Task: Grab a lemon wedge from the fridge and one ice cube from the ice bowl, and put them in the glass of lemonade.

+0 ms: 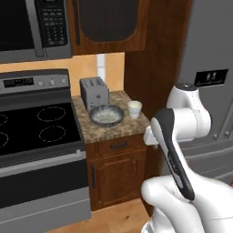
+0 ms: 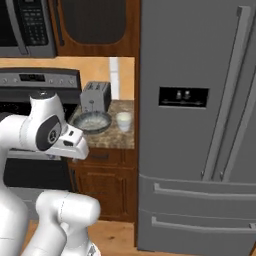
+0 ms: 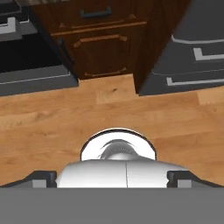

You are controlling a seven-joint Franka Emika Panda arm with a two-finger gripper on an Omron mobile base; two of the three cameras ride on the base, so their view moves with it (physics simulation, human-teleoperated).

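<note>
The grey steel fridge (image 2: 200,125) (image 1: 210,68) stands shut on the right, its lower drawers (image 3: 197,61) reaching down to the floor. The lemon wedge is out of view. On the small granite counter sits the blue-grey ice bowl (image 1: 107,115) (image 2: 90,121), and just to its right the glass of lemonade (image 1: 134,109) (image 2: 123,121). My arm is folded in front of the counter. My gripper (image 3: 111,178) points down at the wooden floor, well below both objects. It is open and holds nothing, with its dark fingertips (image 3: 41,177) far apart.
A toaster (image 1: 94,92) (image 2: 95,96) stands behind the bowl. The stove (image 1: 36,127) flanks the counter on the left, under a microwave (image 1: 32,27). A wooden cabinet with a drawer (image 1: 117,170) (image 3: 100,43) sits beneath the counter. Wooden floor (image 3: 52,118) lies in front.
</note>
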